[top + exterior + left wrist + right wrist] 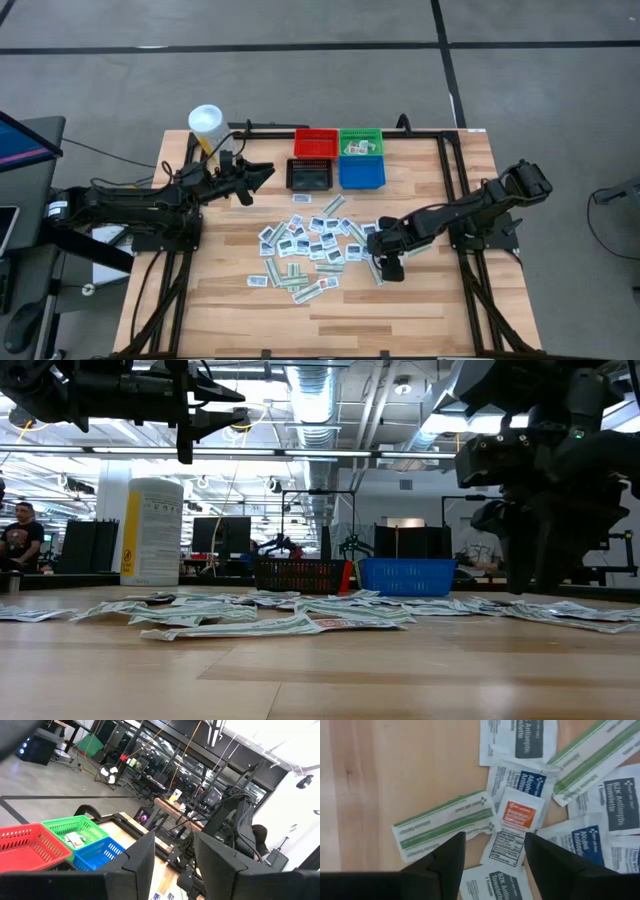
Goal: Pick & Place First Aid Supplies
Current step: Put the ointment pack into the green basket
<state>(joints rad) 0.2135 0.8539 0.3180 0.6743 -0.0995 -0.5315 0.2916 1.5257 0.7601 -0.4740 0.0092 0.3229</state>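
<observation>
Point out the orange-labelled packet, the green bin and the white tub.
orange-labelled packet [517,815]: right wrist view, on its orange label.
green bin [361,134]: high view, on its far rim.
white tub [152,530]: low view, on the middle of its side.

Robotics lab, open-plan — exposed ceiling ducts [320,400] and strip lights across the top of the low view, rows of monitors [220,535] mid-frame, a seated person [20,535] at far left, wooden desk [420,300] on grey concrete floor [300,90].
</observation>
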